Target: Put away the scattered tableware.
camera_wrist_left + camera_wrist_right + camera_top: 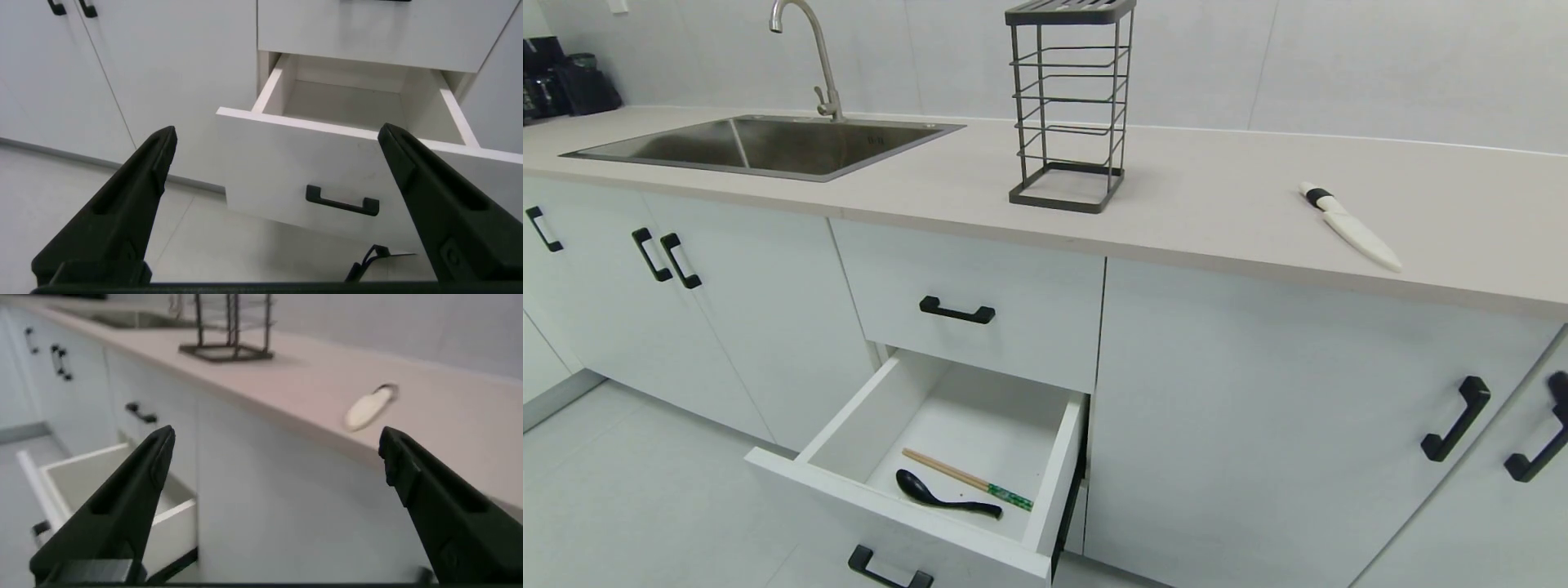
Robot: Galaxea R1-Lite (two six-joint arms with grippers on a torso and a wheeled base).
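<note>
Head view: the surface (pixel 1217 188) runs across the upper half of the frame. A white knife (pixel 1349 226) with a black band on its handle lies flat at the right of the frame, near the front edge. It is well apart from the wire rack (pixel 1070 106), which stands upright at top centre. Sink (pixel 768 145) with faucet (pixel 809 49) at upper left.

Lower centre: one drawer (pixel 849 425) stands pulled open beneath a closed one. Inside it, toward the front, lie a black spoon (pixel 943 494) and a pair of wooden chopsticks (pixel 968 480) with green ends. The two are just beside each other; cannot tell whether they touch.

Left claw (pixel 278 132): fingers spread wide, nothing between them. Beyond it is the open drawer's front panel with its black handle (pixel 342 199).

Right claw (pixel 278 433): fingers spread wide, empty. Beyond it the knife lies on the surface, with the rack farther off and the open drawer below the surface's edge
</note>
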